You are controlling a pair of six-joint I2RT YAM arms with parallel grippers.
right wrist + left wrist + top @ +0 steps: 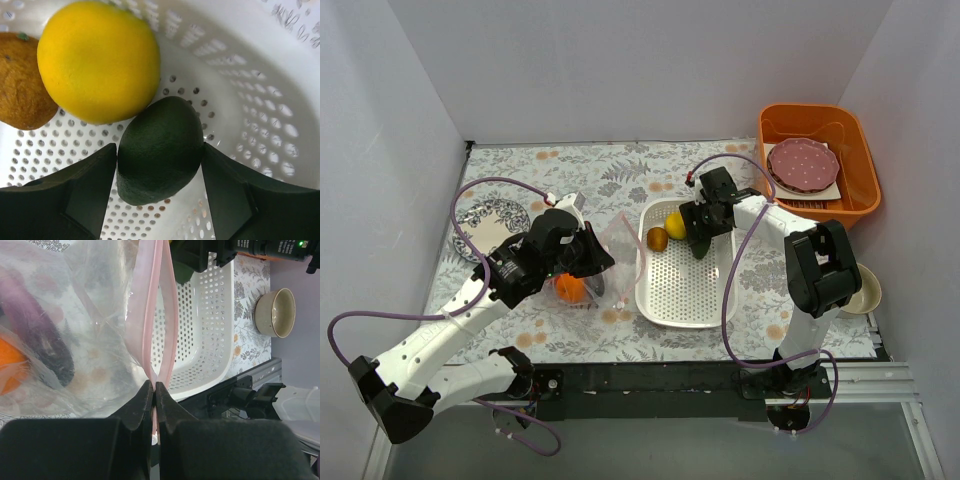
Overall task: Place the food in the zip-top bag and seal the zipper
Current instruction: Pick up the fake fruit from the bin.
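The clear zip-top bag (pixel 612 238) lies left of the white basket (pixel 680 297). My left gripper (pixel 154 386) is shut on the near end of its pink zipper (pixel 170 305), whose two strips spread apart beyond the fingers. An orange ball (pixel 10 371) and the purple eggplant (pixel 40 335) show through the bag. In the basket (pixel 250 100) lie a yellow lemon (pixel 97 60), a brown kiwi (pixel 22 85) and a dark-green avocado (pixel 160 135). My right gripper (pixel 160 150) is open around the avocado, with a finger on each side.
An orange bin (pixel 860 195) holding a pink plate (pixel 803 165) stands at the back right. A beige bowl (pixel 866 290) sits right of the basket, by the right arm. A patterned plate (pixel 480 218) lies at the far left. Walls close in three sides.
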